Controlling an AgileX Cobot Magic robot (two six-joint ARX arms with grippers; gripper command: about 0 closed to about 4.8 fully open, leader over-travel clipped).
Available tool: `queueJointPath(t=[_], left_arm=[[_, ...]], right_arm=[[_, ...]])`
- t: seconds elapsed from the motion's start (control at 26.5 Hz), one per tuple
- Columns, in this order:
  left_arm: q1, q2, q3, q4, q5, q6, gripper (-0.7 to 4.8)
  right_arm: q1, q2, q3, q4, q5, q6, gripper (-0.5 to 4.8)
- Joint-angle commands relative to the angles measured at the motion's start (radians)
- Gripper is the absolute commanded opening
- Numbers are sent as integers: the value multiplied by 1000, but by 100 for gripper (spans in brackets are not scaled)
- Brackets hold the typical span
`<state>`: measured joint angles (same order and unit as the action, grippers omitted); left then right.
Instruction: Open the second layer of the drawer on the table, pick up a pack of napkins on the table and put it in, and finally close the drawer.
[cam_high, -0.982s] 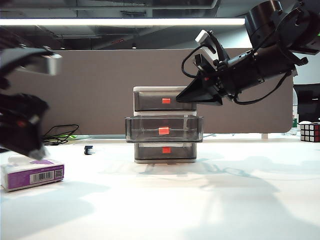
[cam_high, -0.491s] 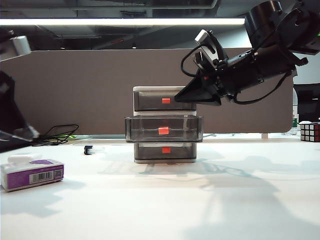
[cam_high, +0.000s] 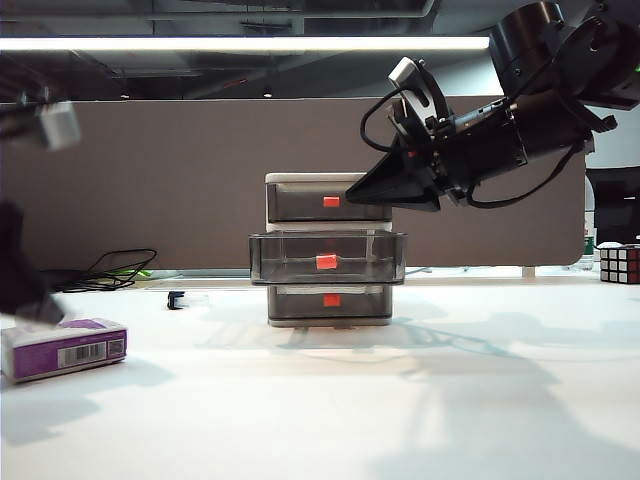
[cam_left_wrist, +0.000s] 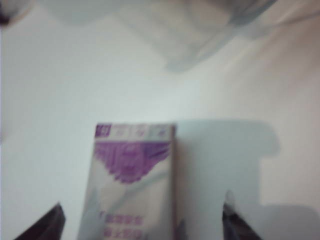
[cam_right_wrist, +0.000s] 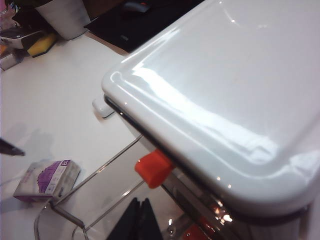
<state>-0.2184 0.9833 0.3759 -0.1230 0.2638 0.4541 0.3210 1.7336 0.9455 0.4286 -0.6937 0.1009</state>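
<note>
The drawer (cam_high: 329, 250) stands mid-table, and its second layer (cam_high: 327, 258) is pulled out, red tab forward. The purple and white pack of napkins (cam_high: 65, 348) lies on the table (cam_high: 400, 400) at the far left. My left gripper (cam_high: 38, 300), blurred, hangs just above it. In the left wrist view the pack (cam_left_wrist: 132, 175) lies between the wide-apart fingertips (cam_left_wrist: 50, 222) of the open left gripper (cam_left_wrist: 142, 225), which do not touch it. My right gripper (cam_high: 372, 190) is shut and empty, level with the top drawer. In the right wrist view its shut tips (cam_right_wrist: 140, 205) hover over the open second layer (cam_right_wrist: 100, 195).
A Rubik's cube (cam_high: 620, 263) sits at the far right edge. Black cables (cam_high: 120, 268) and a small dark object (cam_high: 177, 299) lie behind on the left. A small white oblong object (cam_right_wrist: 102, 107) lies beside the drawer unit. A grey partition (cam_high: 180, 180) closes off the back.
The left arm has swung away to the left and come back over the napkin pack, still blurred by motion. The right arm and the open drawer have stayed put.
</note>
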Motion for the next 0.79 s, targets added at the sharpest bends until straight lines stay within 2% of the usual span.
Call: queueJointPath(t=[0.04, 0.26, 0.79], left_arm=[[47, 78, 10, 72, 71, 6, 386], [55, 169, 10, 187, 74, 6, 400], [55, 324, 29, 252, 117, -2, 399]], right_arm=[[2, -4, 5, 5, -8, 3, -5], [2, -4, 5, -29, -8, -1, -5], [1, -4, 5, -43, -8, 0, -5]])
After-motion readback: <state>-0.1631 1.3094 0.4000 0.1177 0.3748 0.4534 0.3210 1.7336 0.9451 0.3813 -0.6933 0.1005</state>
